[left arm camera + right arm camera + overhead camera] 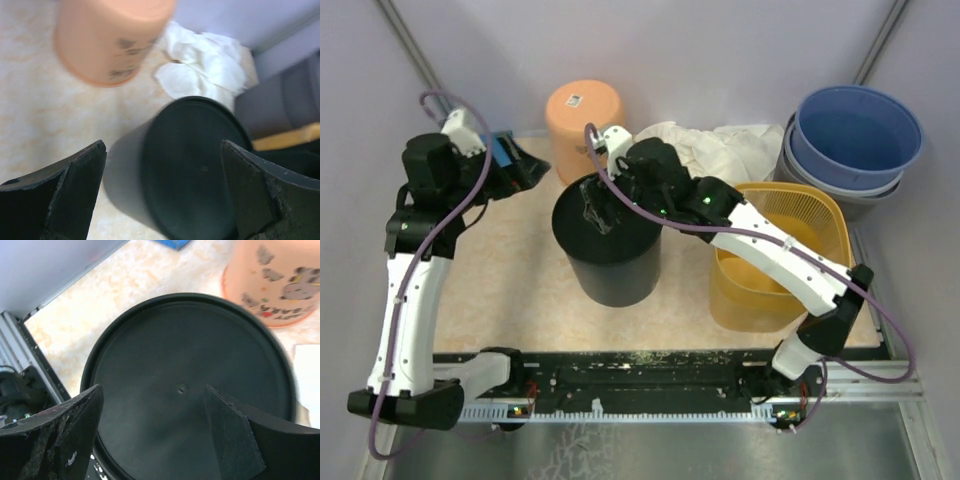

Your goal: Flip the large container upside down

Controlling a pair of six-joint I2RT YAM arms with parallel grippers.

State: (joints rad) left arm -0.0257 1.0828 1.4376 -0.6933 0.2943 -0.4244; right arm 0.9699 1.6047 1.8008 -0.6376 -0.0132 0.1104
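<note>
tabletop (520,300), black container (617,278) vertical, base up

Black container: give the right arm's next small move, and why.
Probably lift the right gripper straight up and away: the black container already stands on the table with its closed base upward, and the open jaws above it hold nothing.

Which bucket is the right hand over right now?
The black bucket in the middle; the peach bucket stands behind it, and the blue tubs sit far right.
</note>
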